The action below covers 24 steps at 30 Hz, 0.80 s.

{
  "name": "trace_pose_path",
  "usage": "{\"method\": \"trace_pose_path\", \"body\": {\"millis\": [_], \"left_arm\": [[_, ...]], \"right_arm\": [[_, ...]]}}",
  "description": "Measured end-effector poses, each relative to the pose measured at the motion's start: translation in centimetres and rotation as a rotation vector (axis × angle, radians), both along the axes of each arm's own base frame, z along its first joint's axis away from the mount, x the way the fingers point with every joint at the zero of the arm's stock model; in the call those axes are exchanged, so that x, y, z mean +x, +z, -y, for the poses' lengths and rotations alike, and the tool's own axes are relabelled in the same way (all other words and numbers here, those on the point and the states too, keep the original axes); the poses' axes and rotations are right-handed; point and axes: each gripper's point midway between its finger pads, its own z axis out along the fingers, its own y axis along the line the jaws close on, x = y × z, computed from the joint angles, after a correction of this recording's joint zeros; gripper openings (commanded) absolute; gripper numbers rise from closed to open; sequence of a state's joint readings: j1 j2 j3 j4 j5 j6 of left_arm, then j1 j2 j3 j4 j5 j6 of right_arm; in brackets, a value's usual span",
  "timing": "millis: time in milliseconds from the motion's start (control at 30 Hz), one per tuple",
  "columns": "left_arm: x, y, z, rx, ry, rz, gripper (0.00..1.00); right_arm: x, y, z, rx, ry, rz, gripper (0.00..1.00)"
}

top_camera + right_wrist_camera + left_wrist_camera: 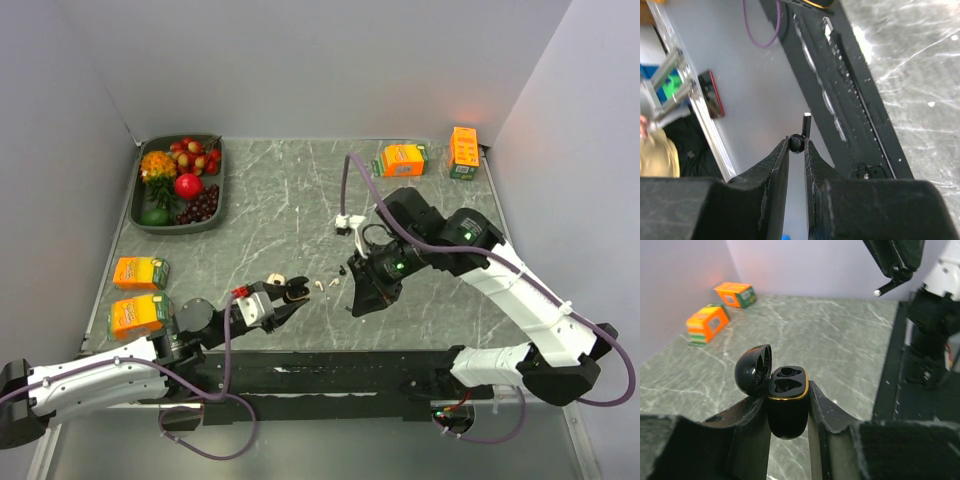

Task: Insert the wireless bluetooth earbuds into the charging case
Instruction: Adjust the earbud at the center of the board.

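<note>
Two pinches, left claw [788, 396] on open case [786, 416], right claw [796, 148] on earbud [798, 142], wrist-view only

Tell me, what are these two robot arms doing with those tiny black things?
They are putting earbuds away. The left claw is shut on a black charging case, holding it upright with its lid flipped open; both slots inside look empty. The right claw pinches a black earbud at its tips, up off the table and not yet at the case. Small white earbuds lie on the table between the two arms.
</note>
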<state>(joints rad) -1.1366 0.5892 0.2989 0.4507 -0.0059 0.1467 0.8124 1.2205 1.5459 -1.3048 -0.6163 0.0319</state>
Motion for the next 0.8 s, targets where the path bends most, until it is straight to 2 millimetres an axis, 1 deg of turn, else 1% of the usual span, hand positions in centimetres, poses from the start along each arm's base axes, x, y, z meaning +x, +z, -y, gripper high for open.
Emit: {"method": "trace_pose_path", "body": {"millis": [67, 133, 400, 600, 800], "left_arm": [[-0.5, -0.4, 0.4, 0.032, -0.038, -0.003, 0.01], [-1.0, -0.9, 0.7, 0.069, -0.069, -0.003, 0.01], [-1.8, -1.8, 0.9, 0.145, -0.119, 0.019, 0.01], [-2.2, -2.3, 1.0, 0.167, -0.144, 0.017, 0.01], [-2.2, -2.4, 1.0, 0.168, -0.146, 0.011, 0.01]], "right_arm": [[-0.7, -0.4, -0.2, -0.019, 0.032, -0.007, 0.0], [-0.9, -0.7, -0.4, -0.034, 0.047, -0.013, 0.0], [-1.1, -1.8, -0.8, -0.067, 0.074, -0.036, 0.0], [-1.5, -2.6, -1.7, -0.1, 0.137, -0.024, 0.0], [-1.9, -2.4, -2.7, -0.124, 0.199, 0.046, 0.0]]}}
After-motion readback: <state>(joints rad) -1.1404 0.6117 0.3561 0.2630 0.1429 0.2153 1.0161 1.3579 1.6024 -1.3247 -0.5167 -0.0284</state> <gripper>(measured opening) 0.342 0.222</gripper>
